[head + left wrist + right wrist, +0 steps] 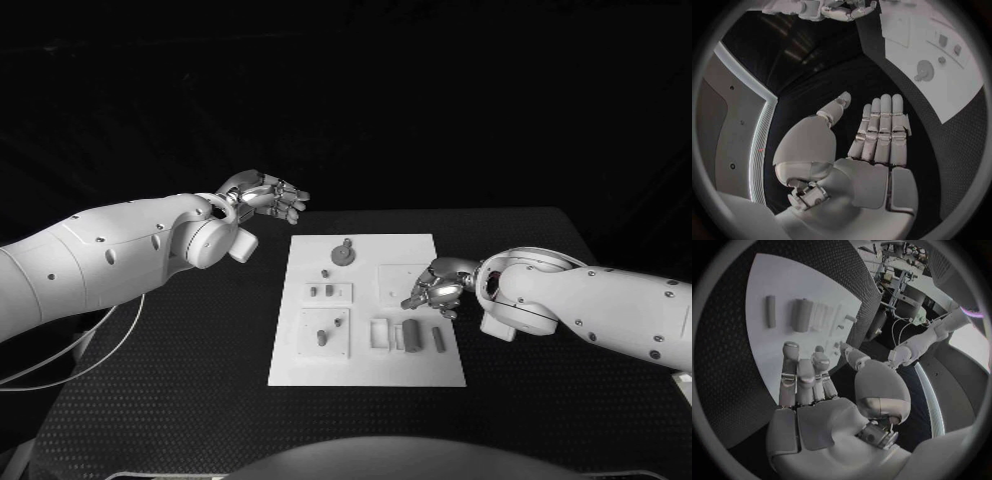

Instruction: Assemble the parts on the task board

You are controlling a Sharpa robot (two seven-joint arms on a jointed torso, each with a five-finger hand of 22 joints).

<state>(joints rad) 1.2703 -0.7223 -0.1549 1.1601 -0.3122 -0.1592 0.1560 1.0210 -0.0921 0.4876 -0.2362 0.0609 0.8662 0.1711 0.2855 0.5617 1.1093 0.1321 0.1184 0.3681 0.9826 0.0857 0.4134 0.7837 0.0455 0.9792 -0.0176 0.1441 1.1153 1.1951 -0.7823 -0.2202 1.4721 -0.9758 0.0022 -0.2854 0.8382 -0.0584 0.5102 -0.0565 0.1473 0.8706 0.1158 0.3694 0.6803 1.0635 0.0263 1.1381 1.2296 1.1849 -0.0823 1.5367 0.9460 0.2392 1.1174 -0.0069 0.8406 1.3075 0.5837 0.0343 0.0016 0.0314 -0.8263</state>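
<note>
robot hand (437, 289) over task board (368, 370) — empty

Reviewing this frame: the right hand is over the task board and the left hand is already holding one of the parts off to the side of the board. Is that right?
Not quite. The left hand holds nothing: the left wrist view shows its fingers straight, with nothing in the palm, and it is off the task board, past its far left corner. The rest stands: the head view shows the right hand over the board.

White task board (368, 372) with grey parts (411, 334) on a black, finely dotted table (173, 400); silver fingers (795, 375).
</note>
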